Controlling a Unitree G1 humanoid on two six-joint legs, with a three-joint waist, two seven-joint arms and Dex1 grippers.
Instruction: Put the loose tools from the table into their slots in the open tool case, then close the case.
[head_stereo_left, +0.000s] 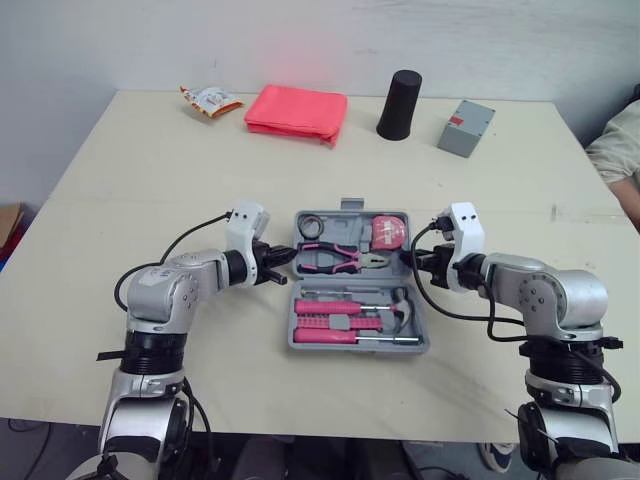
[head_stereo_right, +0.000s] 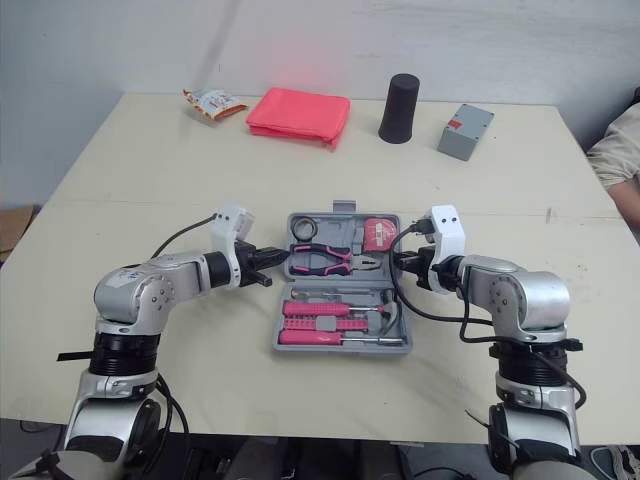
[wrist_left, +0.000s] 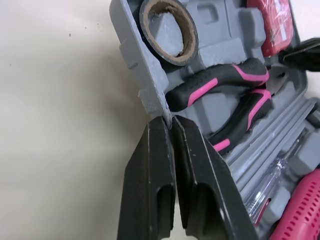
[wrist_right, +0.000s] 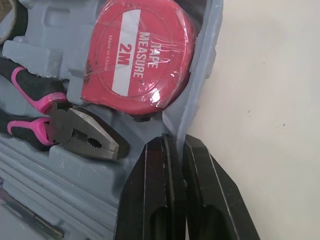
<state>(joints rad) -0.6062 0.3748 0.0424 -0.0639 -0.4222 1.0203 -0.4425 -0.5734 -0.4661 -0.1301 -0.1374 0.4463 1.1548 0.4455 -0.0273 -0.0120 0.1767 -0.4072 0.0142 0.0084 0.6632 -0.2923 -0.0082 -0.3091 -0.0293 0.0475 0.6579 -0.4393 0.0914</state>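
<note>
Pale wooden tabletop (head_stereo_left: 120, 180) before a white wall. Near the front middle, grey tool case (head_stereo_left: 350, 280), lying open and flat. In its far half, seated in moulded slots: roll of tape (head_stereo_left: 312, 224), black-and-pink pliers (head_stereo_left: 335, 259), red tape measure (head_stereo_left: 388, 234). In its near half, a thin screwdriver, a pink-handled hammer, a pink bit strip and a pink-handled driver. Left tool (head_stereo_left: 287, 257) at the left edge of the far half, fingers (wrist_left: 150, 170) drawn narrow, tips pinched on the grey rim beside the roll of tape. Right tool (head_stereo_left: 408, 258) at the opposite edge, fingers (wrist_right: 210, 195) likewise narrow, closed over the rim just beside the tape measure. Along the far side of the tabletop, well apart from the case: snack packet (head_stereo_left: 209, 99), folded red cloth (head_stereo_left: 296, 112), black cup (head_stereo_left: 399, 104), small grey box (head_stereo_left: 465, 127). At the right margin, a person's sleeve (head_stereo_left: 618, 145).
</note>
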